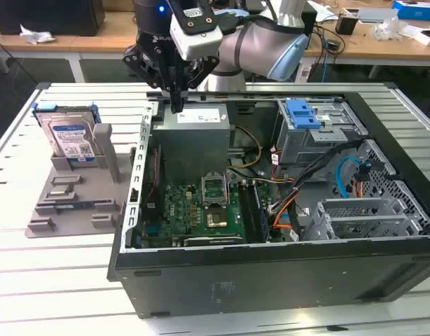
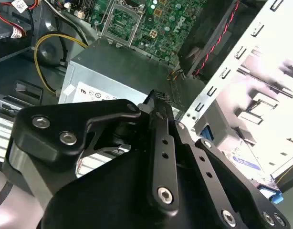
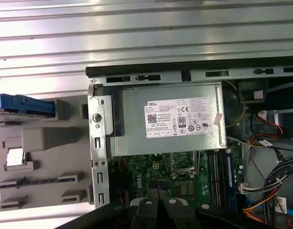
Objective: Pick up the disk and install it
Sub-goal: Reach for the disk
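Note:
The disk (image 1: 70, 137), a silver drive with a white-and-blue label and blue rails, stands upright in a grey holder (image 1: 75, 199) on the table, at the exterior view's left of the open computer case (image 1: 271, 210). My gripper (image 1: 176, 105) hangs over the case's back-left corner, just above the grey power supply (image 1: 197, 136), to the right of the disk and apart from it. Its fingers are shut together with nothing between them. In the first wrist view the disk (image 3: 23, 105) appears edge-on beside the case, and the gripper (image 3: 158, 206) is over the motherboard. The second wrist view catches the disk (image 2: 245, 161) past the gripper (image 2: 155, 99).
The case holds a green motherboard (image 1: 204, 206), loose cables (image 1: 288, 189) and a grey metal drive bay (image 1: 320, 136) topped by a blue plastic bracket (image 1: 302, 112). The case's perforated wall (image 1: 141, 175) stands between gripper and holder. Slatted metal table (image 1: 54, 280) all around.

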Motion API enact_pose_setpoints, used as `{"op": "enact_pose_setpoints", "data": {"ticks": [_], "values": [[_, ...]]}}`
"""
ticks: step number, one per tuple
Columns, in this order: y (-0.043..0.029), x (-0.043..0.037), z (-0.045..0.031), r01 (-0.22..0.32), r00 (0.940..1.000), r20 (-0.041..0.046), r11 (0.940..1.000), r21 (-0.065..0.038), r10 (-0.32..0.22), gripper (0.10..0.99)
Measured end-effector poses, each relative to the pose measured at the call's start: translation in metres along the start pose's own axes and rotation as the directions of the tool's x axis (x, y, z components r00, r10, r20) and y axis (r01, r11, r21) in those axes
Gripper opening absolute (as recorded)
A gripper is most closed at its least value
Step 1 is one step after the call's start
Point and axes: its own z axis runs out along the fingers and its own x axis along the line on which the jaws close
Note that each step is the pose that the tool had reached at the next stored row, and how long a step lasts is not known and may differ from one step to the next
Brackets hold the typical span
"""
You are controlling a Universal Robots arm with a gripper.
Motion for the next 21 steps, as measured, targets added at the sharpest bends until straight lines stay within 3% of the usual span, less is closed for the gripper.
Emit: {"op": "enact_pose_setpoints", "data": {"ticks": [3,14,21], "values": [[-0.0012,0.0156,-0.0004,0.0,1.0,0.0,1.0,0.0,0.0,0.106],[-0.0025,0.0335,-0.0009,0.0,1.0,0.0,1.0,0.0,0.0,0.106],[-0.0044,0.059,-0.0016,0.0,1.0,0.0,1.0,0.0,0.0,0.106]]}}
